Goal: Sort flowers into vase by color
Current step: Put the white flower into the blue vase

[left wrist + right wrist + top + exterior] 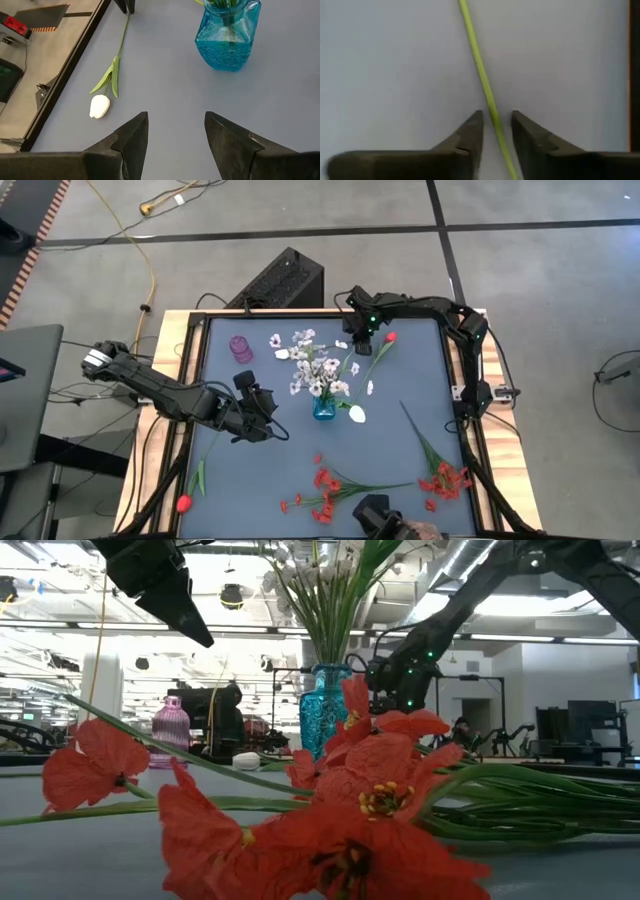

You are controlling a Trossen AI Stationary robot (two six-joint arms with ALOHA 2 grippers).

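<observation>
Green stem (482, 75) between right gripper (497, 125) fingers | left gripper (176, 132) fingers apart

Mid-table is blocked by the blue vase (325, 408) packed with white flowers (316, 368), the left gripper (266, 412) parked just beside it with fingers spread, and a white tulip (357, 414) lying close on the vase's other side. Far edge is crowded: purple vase (241, 348) at one end, right gripper (362, 345) down over the white tulip's stem (381, 347) near the other, fingers narrowed around the stem but not seen touching it. Near edge is littered with red flower sprays (330, 488) and a lone red tulip (194, 480); bare mat (420, 380) shows between the blue vase and the right rail.
</observation>
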